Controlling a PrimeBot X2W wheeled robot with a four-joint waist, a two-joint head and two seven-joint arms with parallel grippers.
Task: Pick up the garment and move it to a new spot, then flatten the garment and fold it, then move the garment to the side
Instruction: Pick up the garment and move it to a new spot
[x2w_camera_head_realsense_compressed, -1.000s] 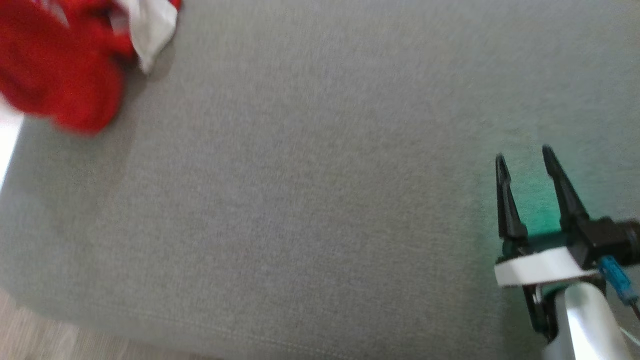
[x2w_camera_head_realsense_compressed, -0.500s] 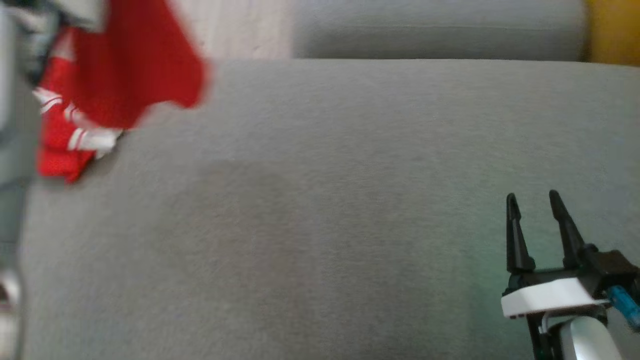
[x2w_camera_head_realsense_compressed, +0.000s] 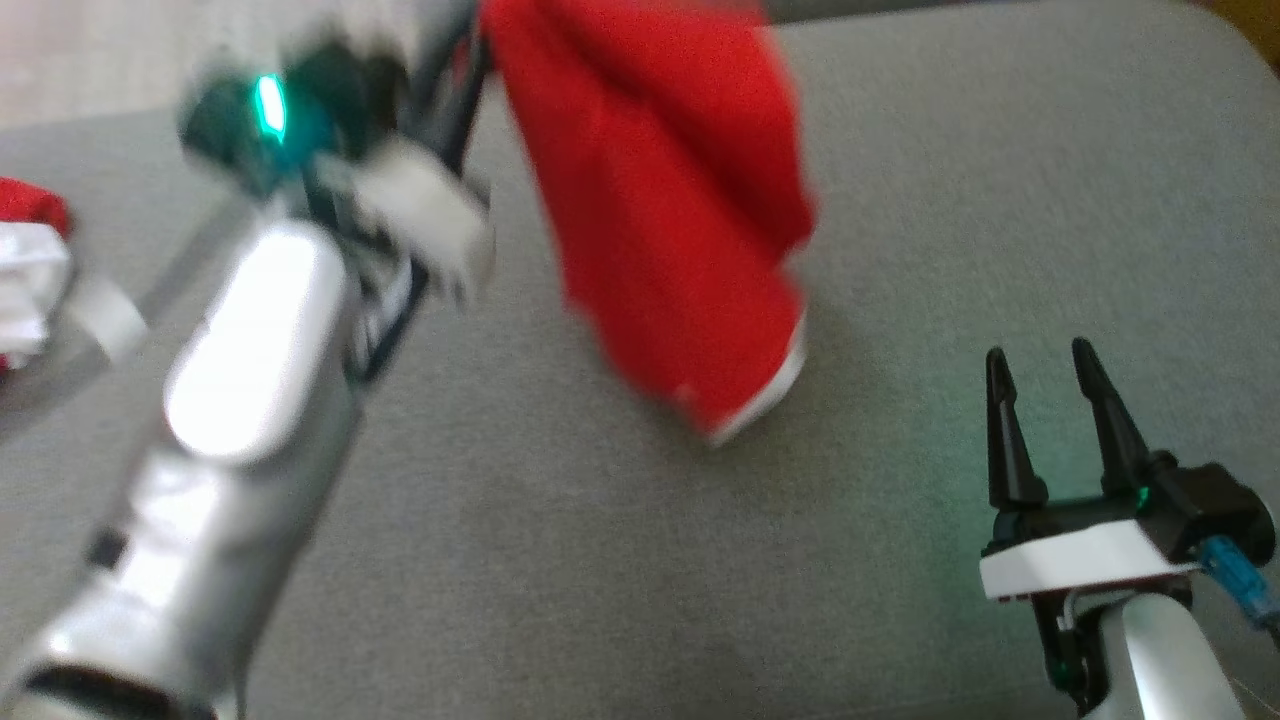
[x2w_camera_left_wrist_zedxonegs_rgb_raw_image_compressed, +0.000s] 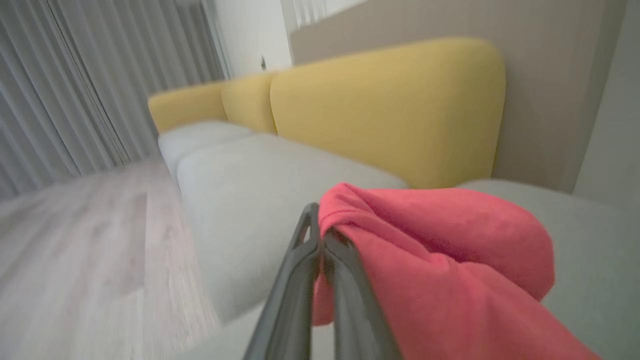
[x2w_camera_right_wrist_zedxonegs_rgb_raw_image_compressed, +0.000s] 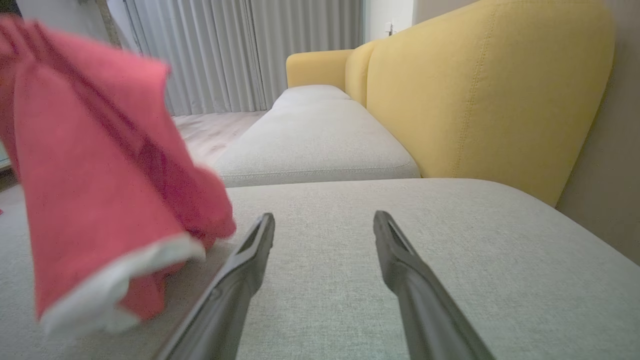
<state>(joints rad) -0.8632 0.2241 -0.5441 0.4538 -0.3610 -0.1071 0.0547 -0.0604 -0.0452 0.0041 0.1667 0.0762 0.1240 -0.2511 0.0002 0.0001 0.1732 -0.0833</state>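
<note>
The garment (x2w_camera_head_realsense_compressed: 660, 220) is red with a white hem and hangs in the air over the grey cushion (x2w_camera_head_realsense_compressed: 900, 200), its lower edge near the fabric. In the left wrist view my left gripper (x2w_camera_left_wrist_zedxonegs_rgb_raw_image_compressed: 320, 227) is shut on a bunched fold of the garment (x2w_camera_left_wrist_zedxonegs_rgb_raw_image_compressed: 440, 250). The left arm (x2w_camera_head_realsense_compressed: 250, 340) reaches up from the lower left of the head view, blurred. My right gripper (x2w_camera_head_realsense_compressed: 1040, 360) stands open and holds nothing, low on the cushion to the right of the garment. In the right wrist view its fingers (x2w_camera_right_wrist_zedxonegs_rgb_raw_image_compressed: 250, 260) are spread, with the garment (x2w_camera_right_wrist_zedxonegs_rgb_raw_image_compressed: 100, 190) hanging just to their left.
Another red and white cloth (x2w_camera_head_realsense_compressed: 25, 260) lies at the cushion's left edge. A yellow backrest (x2w_camera_right_wrist_zedxonegs_rgb_raw_image_compressed: 480, 90) rises behind the seat, with a second grey seat cushion (x2w_camera_right_wrist_zedxonegs_rgb_raw_image_compressed: 310, 140) beyond. Wooden floor (x2w_camera_left_wrist_zedxonegs_rgb_raw_image_compressed: 75, 240) and grey curtains (x2w_camera_right_wrist_zedxonegs_rgb_raw_image_compressed: 215, 50) lie past the sofa.
The head camera has shifted. My left arm has swung into view, carrying the garment rightward to above the middle of the cushion. The right gripper stays open and about where it was.
</note>
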